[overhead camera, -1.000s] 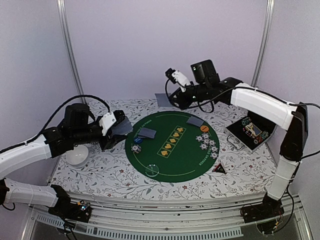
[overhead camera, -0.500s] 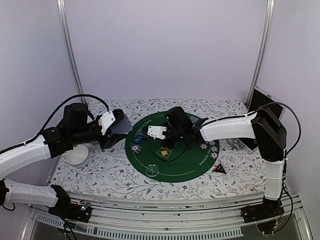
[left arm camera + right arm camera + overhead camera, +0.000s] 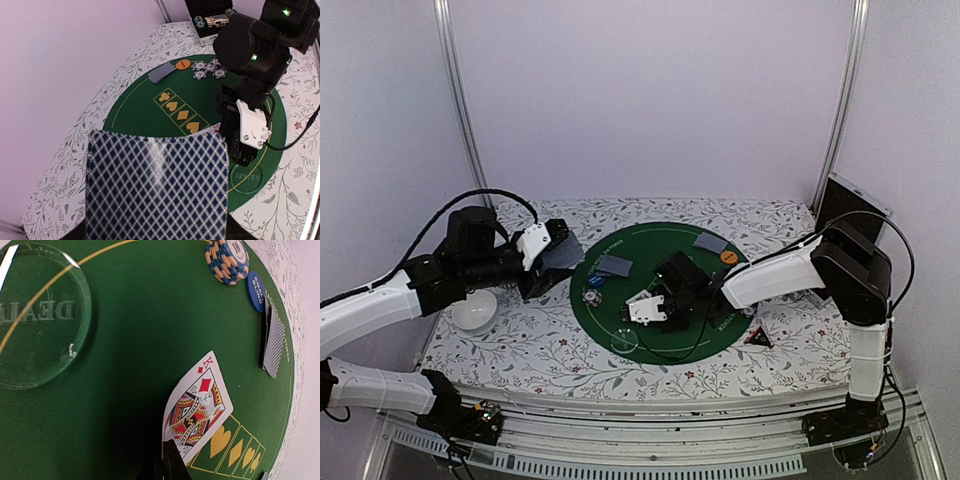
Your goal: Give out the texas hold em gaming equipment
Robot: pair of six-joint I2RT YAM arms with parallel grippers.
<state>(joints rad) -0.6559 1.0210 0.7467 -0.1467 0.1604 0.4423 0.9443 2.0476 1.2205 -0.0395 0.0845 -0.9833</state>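
In the left wrist view a deck of playing cards (image 3: 157, 185) with a blue diamond-patterned back fills the foreground and hides my left gripper's fingers. From above, my left gripper (image 3: 548, 262) is part open around that deck (image 3: 560, 256) beside the mat's left edge. My right gripper (image 3: 167, 460) is shut on the corner of a king of diamonds (image 3: 197, 407), face-up and tilted just above the green mat (image 3: 125, 340). It hangs low over the mat's near left part (image 3: 645, 318). Two small card piles (image 3: 614, 265) (image 3: 710, 242), a blue button (image 3: 595, 282), an orange button (image 3: 728, 257) and a chip stack (image 3: 590, 297) lie on the mat.
A clear dealer disc (image 3: 625, 340) lies just in front of my right gripper. More chips (image 3: 207, 70) sit near the orange button. A white bowl (image 3: 475, 310) stands left of the mat, a black triangle (image 3: 758, 338) at its near right, an open case (image 3: 845, 205) at the far right.
My right arm swung from the far back down over the mat, then toward its near left part, now low with the king. The left arm with the deck has not moved.
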